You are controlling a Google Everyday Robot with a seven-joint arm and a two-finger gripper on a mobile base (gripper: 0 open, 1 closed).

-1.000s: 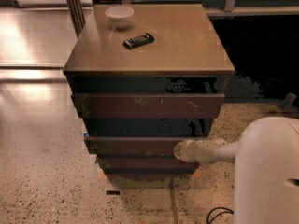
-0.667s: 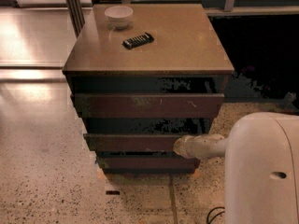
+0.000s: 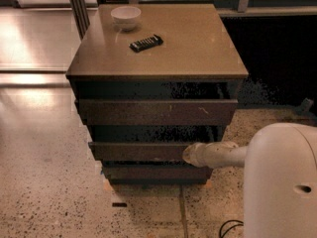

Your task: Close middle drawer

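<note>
My gripper (image 3: 190, 154) sits against the right end of the middle drawer (image 3: 138, 151), its tip on or just at the plain dark front. Whether it is spread or pressed together I cannot tell. I judge it is there to push. The front has no handle, so the flat face is the only thing to lean on, and my gripper points steeply down at a slant.

From the gripper, the middle drawer's front runs off toward 9 o'clock. A dark gap shows above it, and I judge the drawer is out only a little, with a short way left to go. Pressing so far to the right could skew it on its runners, so an even push matters.

At 11 o'clock is the upper drawer front (image 3: 156, 112), wider and scuffed. At 7 o'clock, just below, is the lowest drawer front (image 3: 153, 173), the narrowest. That makes three drawer fronts, and I touch only the second.

Farther up at 12 o'clock lies the cabinet top (image 3: 198, 48). It carries one white bowl (image 3: 126, 17) near its far left corner and one black remote-like object (image 3: 146, 42) just beside it, both well apart from my work.

At 4 o'clock my own white arm housing (image 3: 282, 182) fills the corner, with one dark cable (image 3: 230, 227) on the speckled floor (image 3: 49, 182) beside it.
</note>
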